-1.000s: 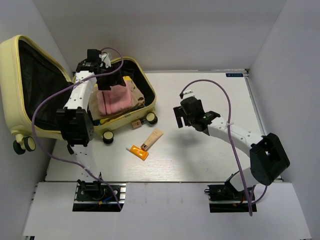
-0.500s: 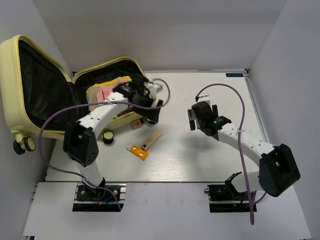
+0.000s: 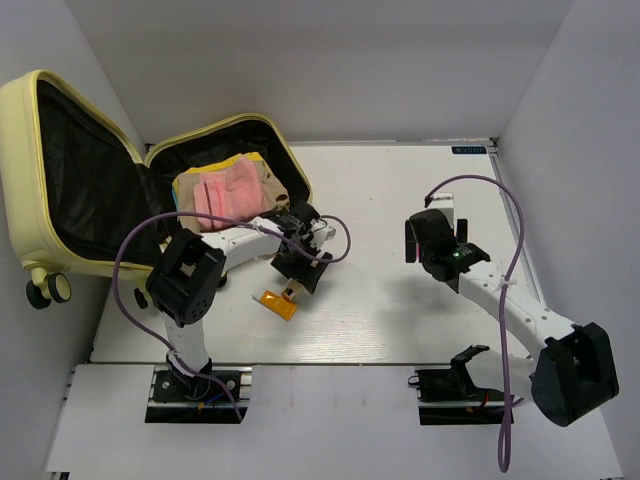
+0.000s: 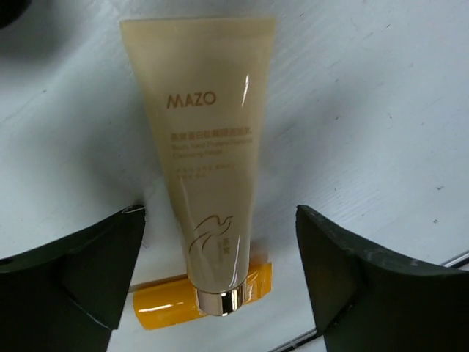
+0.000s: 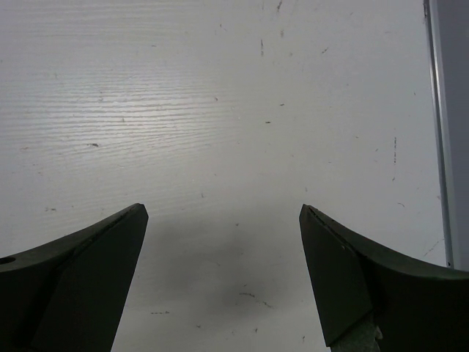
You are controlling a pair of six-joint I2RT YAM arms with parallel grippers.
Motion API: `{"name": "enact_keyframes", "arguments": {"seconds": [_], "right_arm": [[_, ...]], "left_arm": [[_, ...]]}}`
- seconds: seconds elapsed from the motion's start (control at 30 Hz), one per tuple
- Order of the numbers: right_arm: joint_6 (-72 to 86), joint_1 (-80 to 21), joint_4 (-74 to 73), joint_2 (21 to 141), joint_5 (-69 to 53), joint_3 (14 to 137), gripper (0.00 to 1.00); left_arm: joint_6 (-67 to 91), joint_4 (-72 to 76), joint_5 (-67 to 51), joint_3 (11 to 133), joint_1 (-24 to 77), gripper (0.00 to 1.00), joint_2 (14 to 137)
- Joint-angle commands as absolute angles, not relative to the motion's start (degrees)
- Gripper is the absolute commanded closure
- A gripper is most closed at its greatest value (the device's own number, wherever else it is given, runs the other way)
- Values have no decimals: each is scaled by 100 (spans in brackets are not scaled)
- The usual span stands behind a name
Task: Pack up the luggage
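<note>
Top external view: the luggage (image 3: 18, 160) lies open at the table's far left, with folded pink clothes (image 3: 225, 195) in its lower half. The right gripper (image 5: 220, 213) hangs spread over the white table (image 3: 400, 180), grasping nothing. The left gripper (image 4: 218, 214) hovers just beside the suitcase, fingers released and straddling a beige cosmetic tube (image 4: 209, 147) without touching it. Best, I judge, to descend squarely and pinch mid-body, above the gold cap (image 4: 220, 301), so the small orange tube (image 4: 165, 312) lying against it isn't caught. The beige one reads "MAZO"; the finer lines beneath are illegible.
</note>
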State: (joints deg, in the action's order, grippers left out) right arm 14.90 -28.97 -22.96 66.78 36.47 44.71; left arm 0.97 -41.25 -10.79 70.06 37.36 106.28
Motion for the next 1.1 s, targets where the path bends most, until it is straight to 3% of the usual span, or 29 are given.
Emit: {"name": "enact_keyframes", "arguments": {"seconds": [0.0, 0.03, 0.07, 0.13, 0.17, 0.27, 0.57, 0.63, 0.83, 1.07], "right_arm": [[1582, -2786, -2294, 6425, 3876, 4421, 10], [1521, -2751, -2198, 6373, 3832, 4412, 10], [1521, -2734, -2189, 6363, 3806, 4421, 10], [1450, -2699, -2145, 6346, 3797, 4456, 10], [1433, -2690, -2136, 6346, 3814, 4473, 10], [1398, -2646, -1996, 6302, 3753, 4474, 10], [1362, -2540, -1538, 6134, 3358, 4307, 10], [1362, -2514, -1529, 6187, 3305, 4315, 10], [1494, -2461, -1608, 6626, 3313, 4579, 10], [1590, -2417, -2046, 7442, 3006, 5412, 10]], "left_arm": [[44, -3720, -870, 6663, 3964, 10, 10582], [44, -3666, -827, 6593, 3999, 16, 10512], [44, -3595, -609, 6505, 4086, 35, 10520], [53, -3595, -414, 6521, 4131, 55, 10529], [61, -3603, -65, 6548, 4192, 70, 10503], [44, -3560, 254, 6749, 4201, 89, 10276], [-2395, -2665, 343, 7944, 3781, 85, 9387], [-2950, -2401, 107, 7963, 3456, 75, 9351], [-3558, -2172, -560, 9112, 2146, 73, 10098], [-4306, -674, -852, 9616, 995, 72, 10994]]}}
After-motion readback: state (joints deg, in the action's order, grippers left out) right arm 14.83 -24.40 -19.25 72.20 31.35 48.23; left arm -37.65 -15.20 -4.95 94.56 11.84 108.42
